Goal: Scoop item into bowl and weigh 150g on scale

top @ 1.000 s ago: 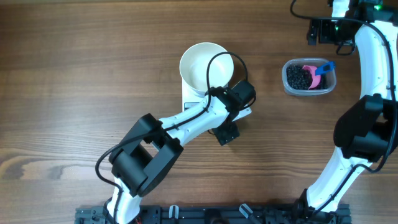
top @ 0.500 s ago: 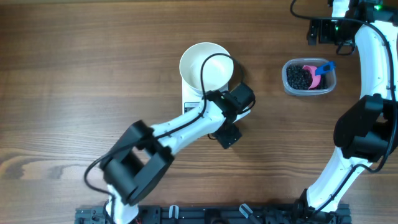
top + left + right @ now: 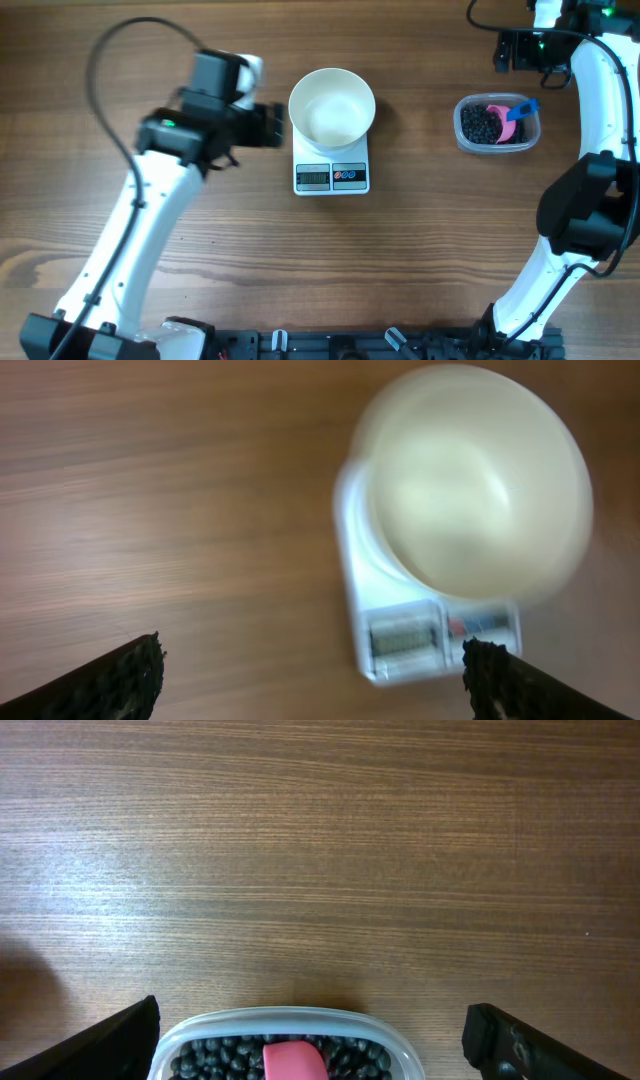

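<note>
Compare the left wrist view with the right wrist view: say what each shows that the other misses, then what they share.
Left wrist only: the white bowl sitting on the scale, both blurred, so the display cannot be read.

Right wrist only: the clear tub at the bottom edge, holding black beans and a pink scoop.

Both: the wooden table filling most of the picture, and dark fingers in the bottom corners, with the left gripper and the right gripper open and holding nothing.
</note>
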You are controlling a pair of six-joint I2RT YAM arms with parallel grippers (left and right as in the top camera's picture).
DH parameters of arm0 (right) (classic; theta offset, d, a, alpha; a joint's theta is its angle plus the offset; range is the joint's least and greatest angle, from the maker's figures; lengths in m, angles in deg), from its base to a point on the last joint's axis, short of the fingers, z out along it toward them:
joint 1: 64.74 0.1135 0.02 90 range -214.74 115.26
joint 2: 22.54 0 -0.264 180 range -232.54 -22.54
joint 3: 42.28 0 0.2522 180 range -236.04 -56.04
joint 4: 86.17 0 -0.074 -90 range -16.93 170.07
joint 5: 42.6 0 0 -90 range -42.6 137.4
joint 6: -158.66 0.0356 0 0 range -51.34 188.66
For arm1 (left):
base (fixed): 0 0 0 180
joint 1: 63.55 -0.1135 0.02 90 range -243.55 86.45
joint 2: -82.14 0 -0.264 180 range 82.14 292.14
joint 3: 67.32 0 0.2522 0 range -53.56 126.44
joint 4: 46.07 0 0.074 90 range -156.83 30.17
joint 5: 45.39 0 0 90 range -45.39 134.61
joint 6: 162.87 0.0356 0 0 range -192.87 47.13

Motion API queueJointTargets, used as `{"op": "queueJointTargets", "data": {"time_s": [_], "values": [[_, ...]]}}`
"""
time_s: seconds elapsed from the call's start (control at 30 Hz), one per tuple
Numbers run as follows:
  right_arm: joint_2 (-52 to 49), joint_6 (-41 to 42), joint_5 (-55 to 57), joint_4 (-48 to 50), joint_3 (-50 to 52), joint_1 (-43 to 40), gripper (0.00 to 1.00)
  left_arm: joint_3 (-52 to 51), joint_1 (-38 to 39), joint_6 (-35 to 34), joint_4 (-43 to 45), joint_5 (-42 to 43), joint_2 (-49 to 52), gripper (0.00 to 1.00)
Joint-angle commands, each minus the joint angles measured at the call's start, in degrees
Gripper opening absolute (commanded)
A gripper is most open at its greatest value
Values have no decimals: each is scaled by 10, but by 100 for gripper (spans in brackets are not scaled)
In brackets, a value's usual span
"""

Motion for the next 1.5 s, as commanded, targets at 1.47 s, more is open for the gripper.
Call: {"op": "queueJointTargets", "data": {"time_s": [1.47], "values": [[15, 8, 3, 0, -9, 0, 100, 0, -252, -75, -2, 0, -11, 100]]}}
